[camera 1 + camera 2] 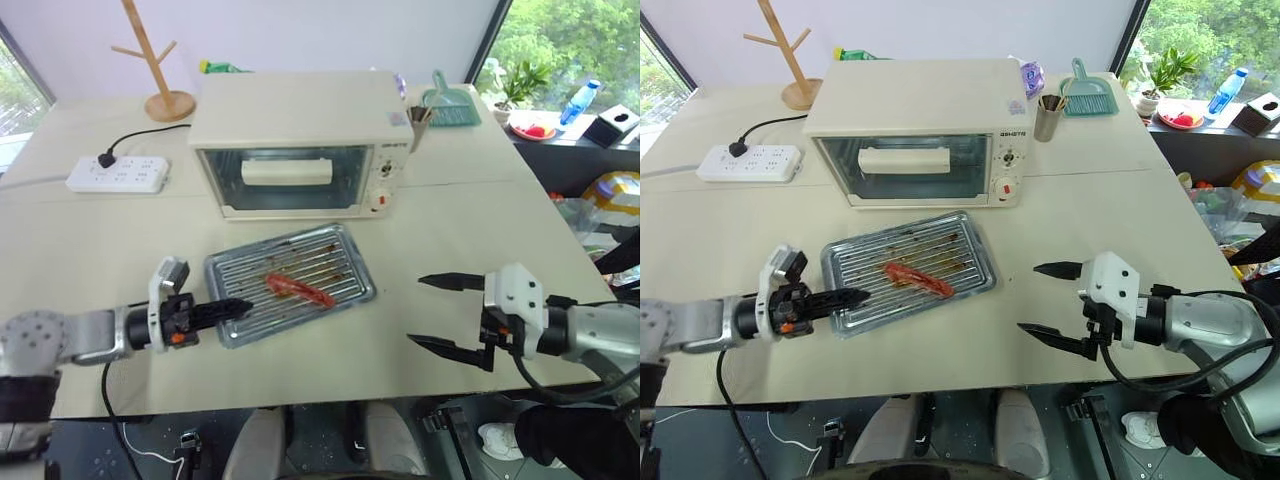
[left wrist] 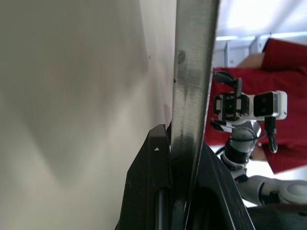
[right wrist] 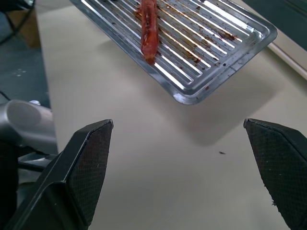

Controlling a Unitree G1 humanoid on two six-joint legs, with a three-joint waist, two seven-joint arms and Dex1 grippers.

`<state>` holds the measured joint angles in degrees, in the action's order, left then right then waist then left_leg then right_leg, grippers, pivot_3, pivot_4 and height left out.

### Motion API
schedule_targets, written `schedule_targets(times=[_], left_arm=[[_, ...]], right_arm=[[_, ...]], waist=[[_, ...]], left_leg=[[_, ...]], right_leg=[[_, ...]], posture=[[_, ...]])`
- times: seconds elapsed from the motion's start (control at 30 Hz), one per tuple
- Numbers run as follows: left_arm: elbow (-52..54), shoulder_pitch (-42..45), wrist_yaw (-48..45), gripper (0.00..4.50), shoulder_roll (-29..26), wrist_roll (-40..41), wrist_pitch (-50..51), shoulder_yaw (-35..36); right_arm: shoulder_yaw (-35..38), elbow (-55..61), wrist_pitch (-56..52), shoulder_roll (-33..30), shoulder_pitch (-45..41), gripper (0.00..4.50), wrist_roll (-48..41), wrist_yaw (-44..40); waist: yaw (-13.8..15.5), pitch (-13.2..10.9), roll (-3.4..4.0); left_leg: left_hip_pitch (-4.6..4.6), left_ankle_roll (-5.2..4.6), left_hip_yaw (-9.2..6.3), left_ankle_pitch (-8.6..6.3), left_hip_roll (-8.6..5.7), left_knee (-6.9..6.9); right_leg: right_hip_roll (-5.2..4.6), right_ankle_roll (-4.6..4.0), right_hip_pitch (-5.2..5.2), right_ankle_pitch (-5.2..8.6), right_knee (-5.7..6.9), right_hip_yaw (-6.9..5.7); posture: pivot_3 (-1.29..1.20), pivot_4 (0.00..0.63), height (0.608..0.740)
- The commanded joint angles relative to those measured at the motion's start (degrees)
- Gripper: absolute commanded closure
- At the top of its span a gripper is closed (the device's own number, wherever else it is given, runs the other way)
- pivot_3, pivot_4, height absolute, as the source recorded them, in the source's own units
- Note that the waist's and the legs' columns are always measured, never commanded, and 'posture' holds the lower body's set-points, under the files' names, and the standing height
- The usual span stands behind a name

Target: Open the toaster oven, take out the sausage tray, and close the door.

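Observation:
The cream toaster oven [image 1: 300, 120] stands at the back middle of the table with its glass door [image 1: 345, 165] shut and the white bar handle [image 1: 287, 173] across it. In front of it sits the metal sausage tray [image 1: 250, 270] with a reddish sausage [image 1: 298, 290] on its ribs. My left gripper [image 1: 235, 308] is shut on the tray's left rim [image 2: 192, 72], one finger [image 2: 153, 177] on each side of the rim. To the right of the tray and clear of it, my right gripper [image 1: 435, 312] is wide open and holds nothing. Whether the tray lies flat on the table I cannot tell.
A white power strip [image 1: 117, 174] with a black plug lies at the back left, near a wooden mug tree [image 1: 160, 70]. A metal cup [image 1: 418, 125] and a green dustpan [image 1: 450, 105] stand right of the oven. A person in red [image 2: 283, 72] is behind my right arm.

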<state>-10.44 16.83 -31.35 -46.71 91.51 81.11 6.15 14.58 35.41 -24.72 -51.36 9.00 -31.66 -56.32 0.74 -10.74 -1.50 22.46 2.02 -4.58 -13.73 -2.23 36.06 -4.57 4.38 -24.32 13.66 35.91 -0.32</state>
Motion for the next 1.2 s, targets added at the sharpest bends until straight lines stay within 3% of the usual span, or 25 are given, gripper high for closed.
schedule_targets(times=[0.03,0.33,0.57,0.67,0.87,0.9,1.2], left_arm=[[-2.41,4.12,-6.53,4.50,1.90,-6.81,2.07,-3.10],[-9.54,12.60,-15.10,4.50,7.37,-21.99,2.47,-8.38],[-13.64,17.14,-18.03,4.50,9.31,-29.89,2.78,-8.15],[-13.85,17.69,-19.87,3.46,9.23,-31.89,3.24,-8.00],[-13.82,17.60,-22.61,0.34,8.61,-35.29,3.40,-7.46],[-13.85,17.48,-22.83,0.04,8.35,-35.70,3.37,-7.19],[-12.33,15.09,-25.86,0.04,1.25,-39.67,1.25,-4.85]], right_arm=[[2.74,3.46,0.11,0.35,1.89,0.03,-0.05,1.53],[3.94,5.35,0.19,0.64,5.10,0.03,0.35,3.46],[2.91,5.95,0.42,1.86,5.58,0.03,0.98,5.47],[2.07,6.12,0.65,2.41,5.68,0.00,1.56,6.10],[1.13,5.98,1.15,3.09,5.31,0.00,2.43,6.51],[1.00,5.63,1.19,3.12,4.92,0.00,2.50,6.53],[-0.43,3.70,1.88,3.27,2.42,0.00,3.53,6.27]], waist=[[0.02,0.00,0.00],[0.06,0.00,-0.03],[0.04,0.00,-0.03],[-0.02,0.00,-0.03],[-0.01,0.00,-0.02],[-0.01,0.01,-0.02],[-0.44,0.01,-0.02]], left_leg=[[0.00,0.00,0.01,0.00,0.00,0.00],[0.03,0.00,0.00,0.00,-0.03,0.08],[0.01,0.00,-0.01,0.00,-0.04,0.11],[0.00,0.00,-0.02,0.00,-0.04,0.10],[0.00,0.00,-0.03,0.00,-0.03,0.09],[-0.02,0.00,-0.02,0.00,-0.03,0.10],[-0.06,0.00,-0.04,0.00,0.05,0.07]], right_leg=[[-0.02,0.00,0.00,0.00,0.00,0.01],[-0.07,0.02,0.02,-0.01,0.00,0.01],[-0.08,0.04,0.04,-0.02,0.02,0.01],[-0.07,0.05,0.05,-0.02,0.04,0.01],[-0.06,0.06,0.04,-0.01,0.06,0.01],[-0.06,0.07,0.05,-0.01,0.07,0.01],[-0.06,0.06,0.04,-0.01,0.10,0.01]], posture=[[0.00,0.150,0.740],[0.00,0.150,0.740],[0.00,0.150,0.740],[0.00,0.150,0.740],[0.00,0.150,0.740],[0.00,0.150,0.740],[0.00,0.150,0.740]])
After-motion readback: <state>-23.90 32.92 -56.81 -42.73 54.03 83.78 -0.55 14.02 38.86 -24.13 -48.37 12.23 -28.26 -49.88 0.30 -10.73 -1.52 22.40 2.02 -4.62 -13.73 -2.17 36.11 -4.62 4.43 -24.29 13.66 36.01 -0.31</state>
